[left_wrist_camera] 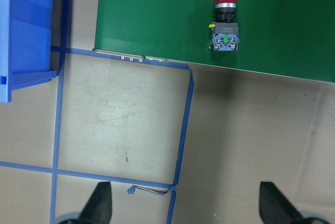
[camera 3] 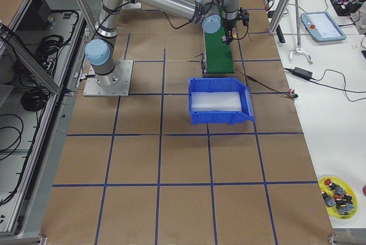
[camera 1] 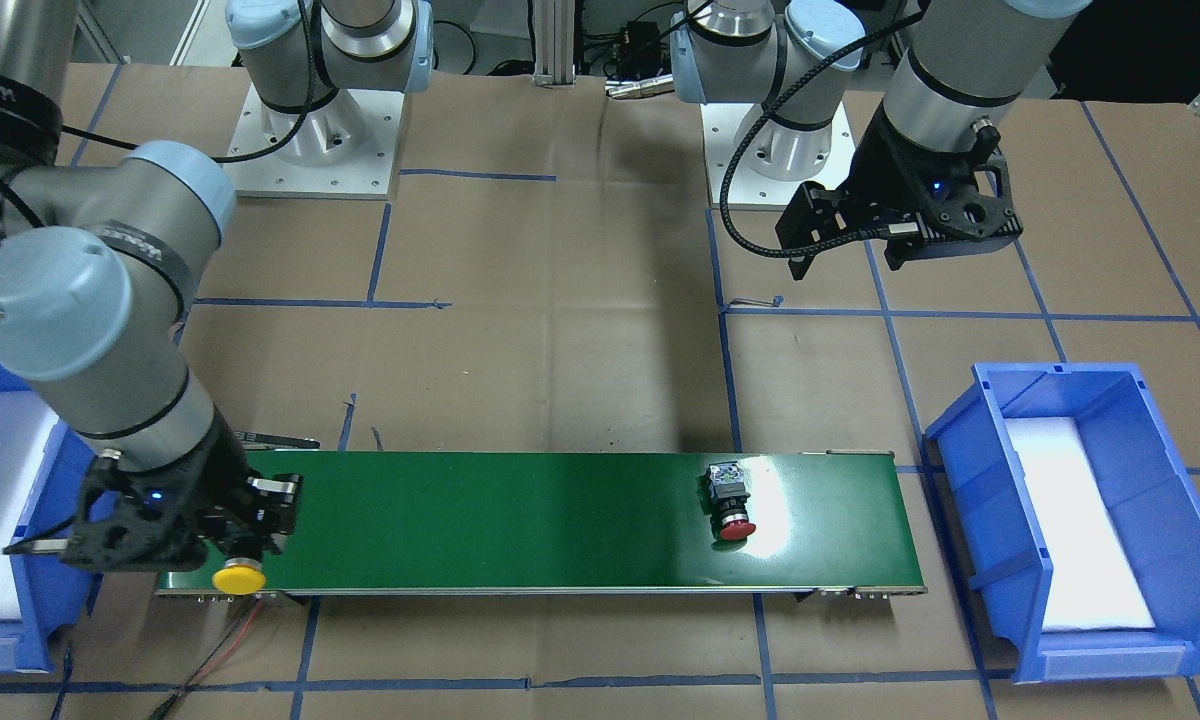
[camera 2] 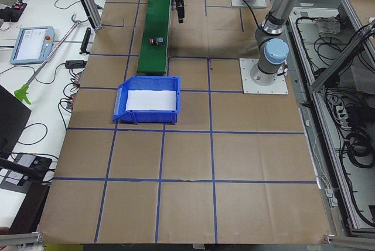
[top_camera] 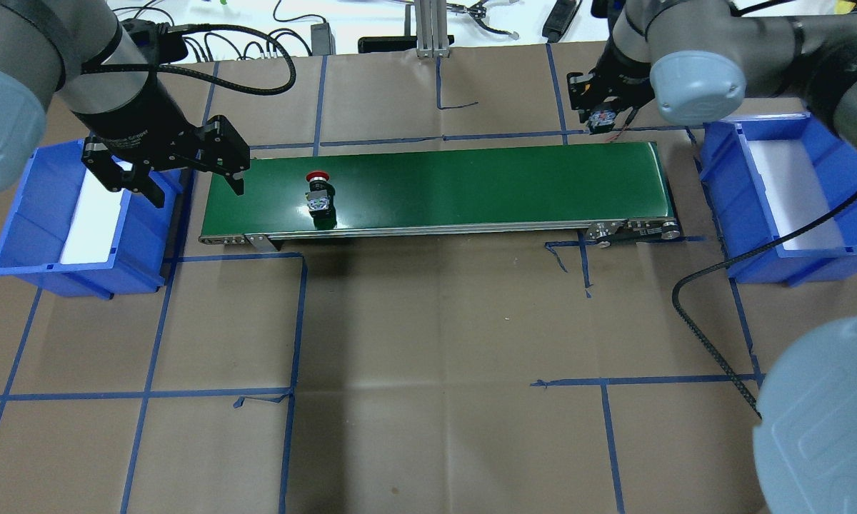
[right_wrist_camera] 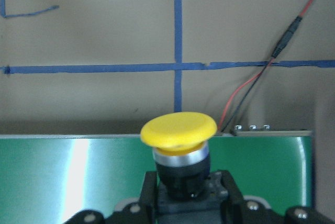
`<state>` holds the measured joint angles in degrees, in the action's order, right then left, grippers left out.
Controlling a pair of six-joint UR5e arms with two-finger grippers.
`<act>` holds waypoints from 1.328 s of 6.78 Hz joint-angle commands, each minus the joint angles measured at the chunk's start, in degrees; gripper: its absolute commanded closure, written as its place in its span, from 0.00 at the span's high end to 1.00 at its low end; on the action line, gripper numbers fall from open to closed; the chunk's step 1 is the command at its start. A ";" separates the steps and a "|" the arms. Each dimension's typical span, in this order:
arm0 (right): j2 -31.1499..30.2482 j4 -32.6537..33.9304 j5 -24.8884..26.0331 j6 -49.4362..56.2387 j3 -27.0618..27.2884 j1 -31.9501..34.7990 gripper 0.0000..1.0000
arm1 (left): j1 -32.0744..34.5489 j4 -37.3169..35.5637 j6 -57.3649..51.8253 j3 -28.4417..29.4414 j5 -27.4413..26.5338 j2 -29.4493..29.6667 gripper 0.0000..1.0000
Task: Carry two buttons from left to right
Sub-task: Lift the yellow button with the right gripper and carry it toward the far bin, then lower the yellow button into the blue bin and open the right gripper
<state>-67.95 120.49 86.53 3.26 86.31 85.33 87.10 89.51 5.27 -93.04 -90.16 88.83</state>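
The red button lies on its side on the green conveyor belt, toward the robot's left end; it also shows in the overhead view and the left wrist view. My left gripper is open and empty, raised over the table on my side of the belt beside the left blue bin; its fingertips stand wide apart. My right gripper is shut on the yellow button at the belt's right end, cap pointing away from the robot. The right wrist view shows the yellow button between the jaws.
The right blue bin, with white padding, stands just past the belt's right end. Red and black wires run across the table beyond the belt's corner. Brown paper with blue tape lines covers the table.
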 commanded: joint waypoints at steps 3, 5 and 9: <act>-6.73 -6.98 0.31 19.34 -0.27 -17.78 0.05 | 0.00 -0.12 0.00 -0.04 -0.02 0.03 1.00; -5.97 -7.91 0.48 29.04 0.52 -24.23 0.05 | 0.00 -0.12 -0.09 -0.04 0.07 0.03 1.00; -5.26 2.97 -0.22 30.31 15.87 -28.46 0.05 | 0.00 -0.12 -0.09 -0.04 0.07 0.03 1.00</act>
<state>-73.41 119.69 86.53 33.48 97.81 57.79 87.04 89.38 5.19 -93.08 -90.09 88.86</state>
